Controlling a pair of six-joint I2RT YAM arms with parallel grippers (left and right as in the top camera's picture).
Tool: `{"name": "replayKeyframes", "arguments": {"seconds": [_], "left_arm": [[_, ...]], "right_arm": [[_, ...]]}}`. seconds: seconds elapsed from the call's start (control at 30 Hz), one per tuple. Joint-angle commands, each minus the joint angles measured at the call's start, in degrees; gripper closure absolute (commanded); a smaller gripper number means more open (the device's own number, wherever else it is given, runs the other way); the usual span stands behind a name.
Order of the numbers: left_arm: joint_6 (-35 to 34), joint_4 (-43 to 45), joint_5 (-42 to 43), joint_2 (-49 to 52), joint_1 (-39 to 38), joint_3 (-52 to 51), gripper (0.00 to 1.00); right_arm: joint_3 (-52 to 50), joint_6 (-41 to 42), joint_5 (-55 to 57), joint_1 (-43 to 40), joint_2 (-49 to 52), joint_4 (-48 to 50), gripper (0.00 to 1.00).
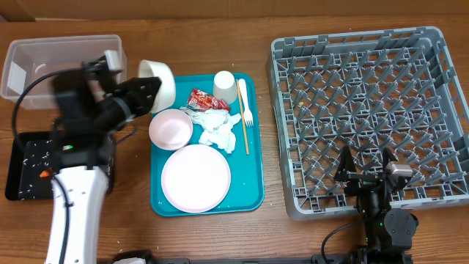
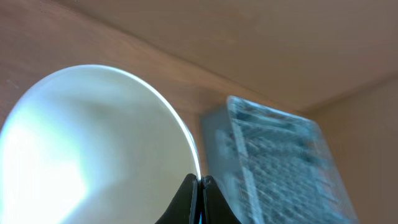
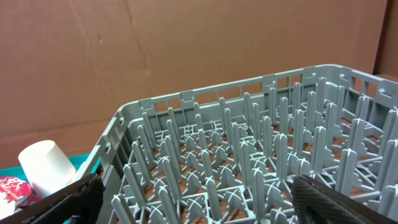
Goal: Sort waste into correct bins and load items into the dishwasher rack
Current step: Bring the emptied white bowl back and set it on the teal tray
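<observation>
So the big grey rack (image 1: 366, 110) on the right has nothing in it yet. The right gripper (image 1: 366, 170) just sits at its near edge, jaws spread wide, holding nothing. Mid-table there's one teal tray (image 1: 253, 183) carrying one plate (image 1: 196, 178), one bowl (image 1: 171, 129), one cup (image 1: 225, 86), one fork (image 1: 244, 110), a wad of tissue (image 1: 218, 130) and one red wrapper (image 1: 201, 99). Two bins on the left: a clear tub (image 1: 44, 62) and a black tray (image 1: 22, 172). The second bowl (image 1: 160, 81) is up in the air off the teal tray's far-left corner, tipped on edge, with the left gripper (image 1: 149, 89) clenched on its rim. It looks stiff, light and glossy, so I'd guess slippery. A rim pinch seems the only real way to take it, and it could swing or slide out.
</observation>
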Motion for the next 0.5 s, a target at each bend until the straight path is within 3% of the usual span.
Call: {"name": "replayKeyframes", "arguments": {"seconds": [0.0,0.17,0.47], "left_arm": [[5.5,3.4,-33.3,2.7,-10.8,0.7,0.96],[11.4,9.7,-47.8,8.9,-18.5,0.7,0.96],[11.6,14.7,-48.3,20.7,-19.1,0.7,0.96]], "right_arm": [[-0.6,-0.3,0.3,0.4,-0.5,0.4,0.0],[-0.6,-0.3,0.3,0.4,-0.5,0.4,0.0],[-0.6,-0.3,0.3,0.4,-0.5,0.4,0.0]]}}
